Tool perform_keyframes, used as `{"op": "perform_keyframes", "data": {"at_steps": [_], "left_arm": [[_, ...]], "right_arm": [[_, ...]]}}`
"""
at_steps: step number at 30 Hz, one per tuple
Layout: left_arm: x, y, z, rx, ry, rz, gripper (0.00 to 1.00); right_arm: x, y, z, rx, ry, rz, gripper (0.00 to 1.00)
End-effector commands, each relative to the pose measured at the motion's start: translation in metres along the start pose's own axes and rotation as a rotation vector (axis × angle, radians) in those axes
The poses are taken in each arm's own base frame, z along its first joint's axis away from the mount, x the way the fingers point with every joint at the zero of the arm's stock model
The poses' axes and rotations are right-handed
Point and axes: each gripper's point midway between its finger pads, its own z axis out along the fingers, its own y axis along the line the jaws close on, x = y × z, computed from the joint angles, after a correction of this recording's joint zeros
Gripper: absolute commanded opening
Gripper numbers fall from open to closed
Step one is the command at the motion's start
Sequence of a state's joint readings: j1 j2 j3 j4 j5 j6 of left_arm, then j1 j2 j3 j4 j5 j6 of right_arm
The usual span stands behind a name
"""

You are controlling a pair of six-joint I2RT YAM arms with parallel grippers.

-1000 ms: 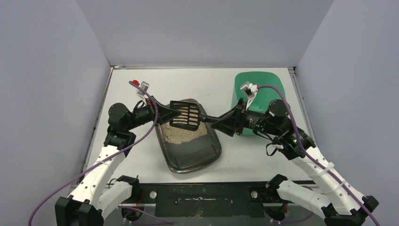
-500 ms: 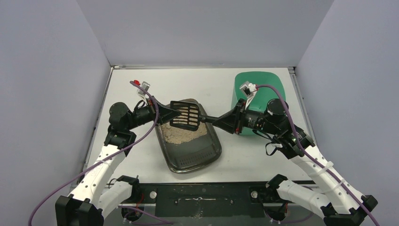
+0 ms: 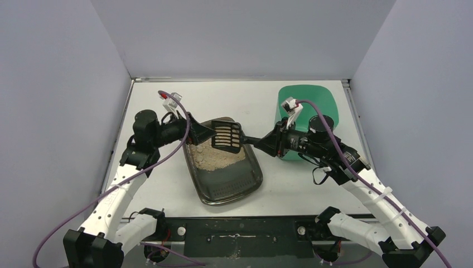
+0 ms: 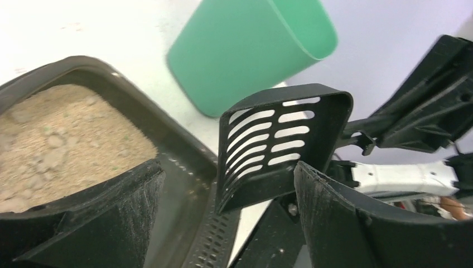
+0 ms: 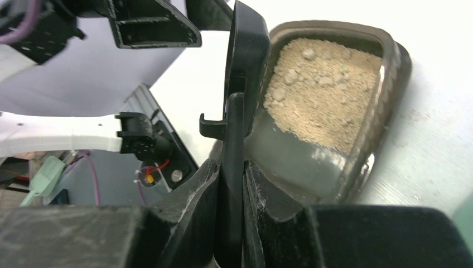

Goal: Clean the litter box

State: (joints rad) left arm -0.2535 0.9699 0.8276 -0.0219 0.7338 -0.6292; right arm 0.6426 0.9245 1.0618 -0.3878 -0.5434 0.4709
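Observation:
The litter box (image 3: 234,181) is a shallow dark tray in the middle of the table, with beige sand (image 3: 215,158) heaped in its far half. A black slotted scoop (image 3: 227,137) hangs over the tray's far end. My right gripper (image 3: 263,143) is shut on the scoop's handle (image 5: 233,139). In the right wrist view the scoop's head (image 5: 245,56) stands on edge beside the sand (image 5: 323,89). My left gripper (image 3: 207,132) is open at the scoop's left. Its fingers (image 4: 334,212) stand wide, with the scoop head (image 4: 279,139) between them and apart from both.
A mint-green bin (image 3: 309,100) stands at the back right, behind the right arm, and shows in the left wrist view as the green bin (image 4: 251,50). The litter box rim (image 4: 184,151) runs under the left jaws. Grey walls close in three sides.
My left gripper was shut on the scoop's head and has opened and let go. The scoop has shifted slightly right in the right gripper. The left arm's elbow has moved back.

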Motion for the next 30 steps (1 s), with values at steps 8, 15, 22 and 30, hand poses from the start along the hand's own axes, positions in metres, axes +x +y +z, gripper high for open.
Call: {"op": "perform_keyframes", "data": {"at_steps": [8,15,22,30], "left_arm": [[-0.024,0.081,-0.020,-0.527,0.010,0.072,0.93],[-0.029,0.130,-0.028,-0.782,0.029,0.083,0.94],[-0.020,0.167,-0.013,-0.935,0.104,0.141,0.92],[-0.013,0.204,-0.001,-1.104,0.217,0.229,0.89]], "right_arm": [[0.006,-0.042,-0.007,0.233,0.080,-0.062,0.00],[0.024,-0.055,-0.004,0.265,0.141,-0.072,0.00],[0.033,-0.052,0.005,0.211,0.166,-0.077,0.00],[0.051,-0.058,0.019,0.171,0.201,-0.055,0.00]]}}
